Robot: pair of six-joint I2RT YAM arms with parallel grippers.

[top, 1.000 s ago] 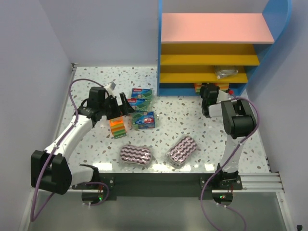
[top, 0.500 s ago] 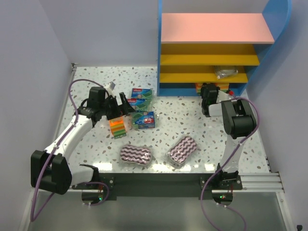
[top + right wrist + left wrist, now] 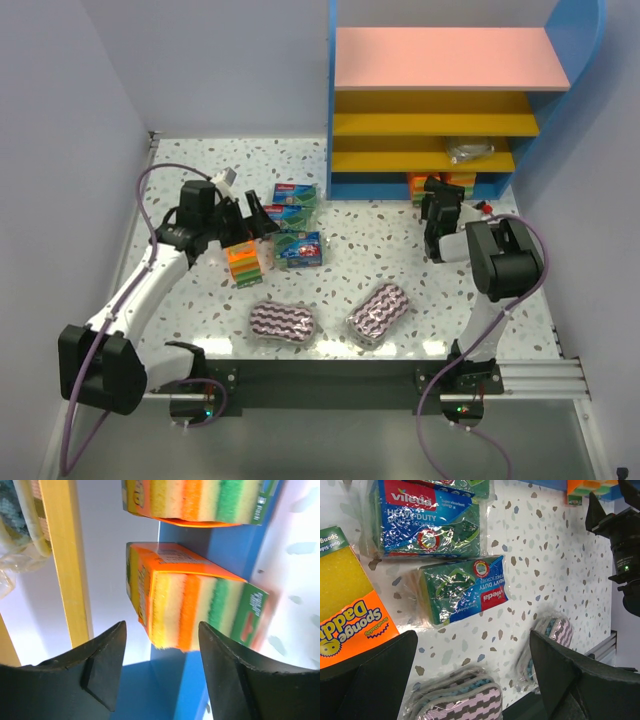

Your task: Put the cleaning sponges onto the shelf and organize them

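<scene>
My right gripper (image 3: pixel 437 196) is open at the foot of the shelf (image 3: pixel 450 60). Its fingers stand apart from an orange-yellow-green sponge pack (image 3: pixel 195 597) that rests in the shelf's bottom level beside a second such pack (image 3: pixel 195 500). A silvery scourer pack (image 3: pixel 470 151) lies on the yellow board above. My left gripper (image 3: pixel 245 225) hangs open over the table, holding nothing, next to another orange-yellow-green pack (image 3: pixel 246 263). Three green and blue packs (image 3: pixel 295 195) (image 3: pixel 285 215) (image 3: pixel 300 250) lie to its right. Two purple-white wavy pads (image 3: pixel 283 322) (image 3: pixel 378 313) lie near the front edge.
The shelf's blue side wall (image 3: pixel 331 100) rises just right of the green and blue packs. Lilac walls close in the table (image 3: pixel 400 240) on the left and right. The pink top board and upper yellow board (image 3: pixel 430 101) carry nothing that I can see.
My right gripper has opened in front of the orange-yellow-green pack at the shelf's bottom, and its arm has drawn back a little. My left arm shifted slightly.
</scene>
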